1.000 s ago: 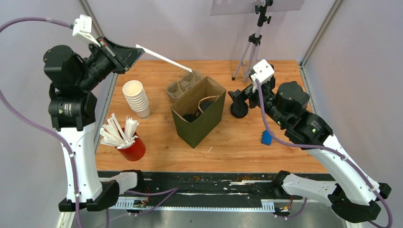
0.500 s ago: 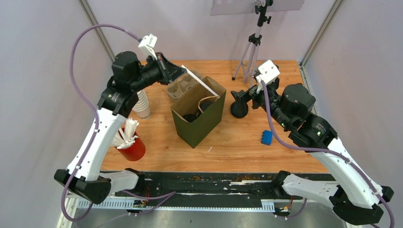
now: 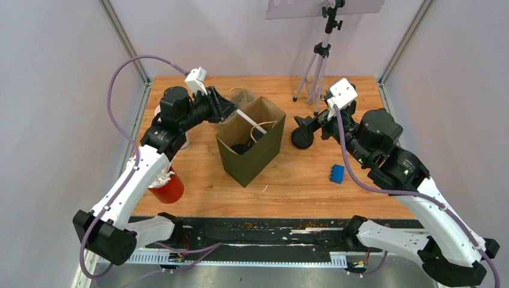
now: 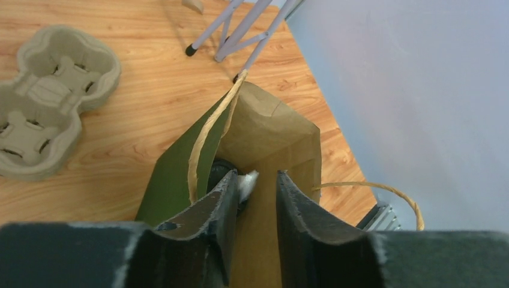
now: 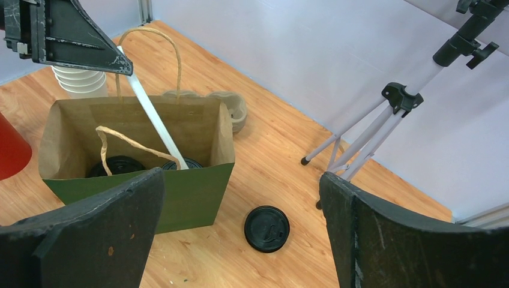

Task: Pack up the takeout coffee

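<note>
The takeout coffee shows as two black-lidded cups (image 5: 117,165) (image 5: 183,163) standing inside the olive-green paper bag (image 3: 249,150); their sides are hidden. My left gripper (image 3: 231,112) hovers over the bag's back-left rim, jaws a little apart. A white stick (image 5: 153,120) leans from its tip down into the bag over the right-hand cup. In the left wrist view the stick's end (image 4: 247,183) rests against the left finger. My right gripper (image 5: 241,180) stands wide open and empty to the right of the bag, above a loose black lid (image 5: 266,228).
A pulp cup carrier (image 4: 42,102) lies behind the bag. A stack of white cups (image 5: 81,81) and a red cup (image 3: 168,187) of white sticks stand to the left. A tripod (image 3: 315,66) stands at the back right, and a small blue block (image 3: 337,174) lies on the right.
My left arm swung in from the far left with the white stick and lowered it into the bag. Its jaws have parted from shut. The right arm barely moved.
</note>
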`<action>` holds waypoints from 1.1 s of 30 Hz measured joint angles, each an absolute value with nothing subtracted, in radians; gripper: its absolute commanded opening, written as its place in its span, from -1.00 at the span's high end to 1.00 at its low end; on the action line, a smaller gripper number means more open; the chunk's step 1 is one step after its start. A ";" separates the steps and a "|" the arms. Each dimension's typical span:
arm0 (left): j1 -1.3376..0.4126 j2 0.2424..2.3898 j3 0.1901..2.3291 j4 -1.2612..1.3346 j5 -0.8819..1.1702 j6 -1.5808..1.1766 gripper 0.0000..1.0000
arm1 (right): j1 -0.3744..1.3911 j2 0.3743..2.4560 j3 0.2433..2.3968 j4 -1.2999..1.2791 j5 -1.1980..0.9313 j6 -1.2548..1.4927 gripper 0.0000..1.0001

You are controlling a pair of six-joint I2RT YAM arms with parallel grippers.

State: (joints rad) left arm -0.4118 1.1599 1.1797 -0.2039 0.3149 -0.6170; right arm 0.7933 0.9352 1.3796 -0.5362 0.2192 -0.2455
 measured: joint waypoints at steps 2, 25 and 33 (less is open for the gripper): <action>-0.412 1.158 1.181 -0.207 0.313 -0.619 -0.94 | 0.793 0.939 1.380 -0.536 0.218 -0.246 -1.00; -0.412 0.987 1.676 -1.180 -0.411 -0.465 -0.95 | 0.793 0.981 1.371 -0.533 0.188 -0.248 -1.00; -0.357 0.936 1.554 -1.378 -0.587 -0.509 -0.46 | 0.793 0.978 1.353 -0.535 0.175 -0.247 -1.00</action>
